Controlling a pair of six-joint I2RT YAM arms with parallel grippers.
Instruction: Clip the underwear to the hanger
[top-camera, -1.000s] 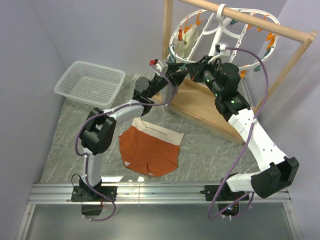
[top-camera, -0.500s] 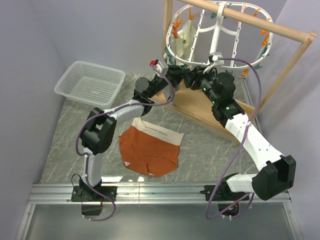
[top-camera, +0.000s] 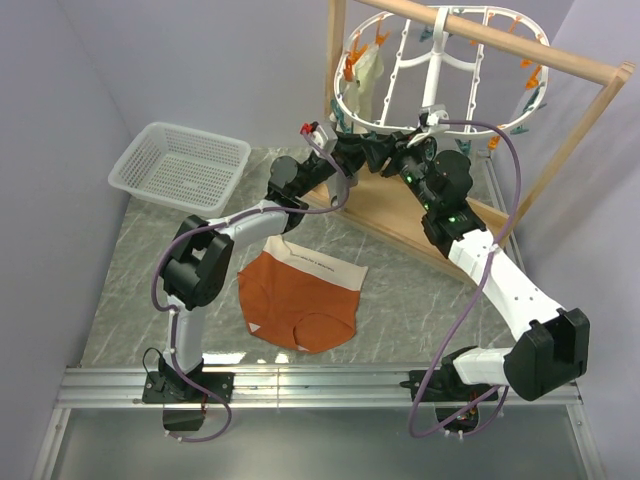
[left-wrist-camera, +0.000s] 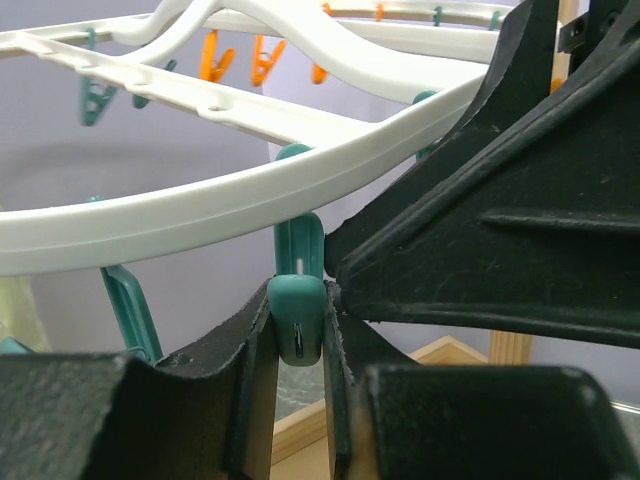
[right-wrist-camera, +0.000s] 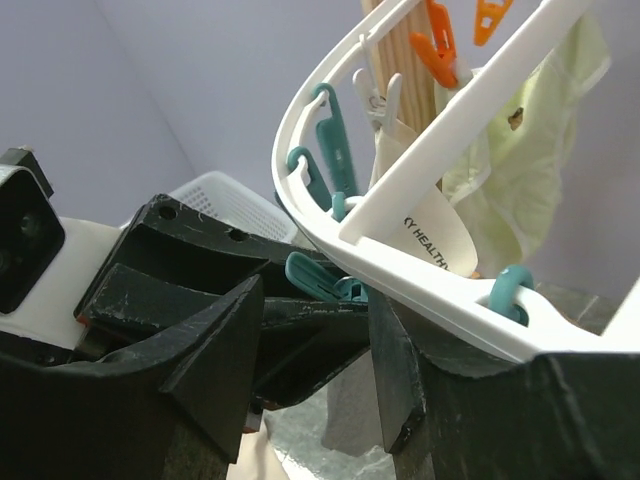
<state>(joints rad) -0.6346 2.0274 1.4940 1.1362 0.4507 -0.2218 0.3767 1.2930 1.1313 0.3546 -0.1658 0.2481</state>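
Spanning the lower frame, desk (top-camera: 130, 290); hanging upper right, hanger (top-camera: 433, 85); lying flat on desk at centre, underwear (top-camera: 300, 300); spread by hanger rim, right pincer (right-wrist-camera: 315, 295); pinching a teal clothespin (left-wrist-camera: 298, 255) on that rim, left pincer (left-wrist-camera: 298, 335)

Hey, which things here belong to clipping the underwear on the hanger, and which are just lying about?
Belong to the job: underwear; hanger; teal clothespin, pinched by the left fingers.

Just about: white basket; wooden frame that the hanger hangs from; cream cloth clipped to the hanger.
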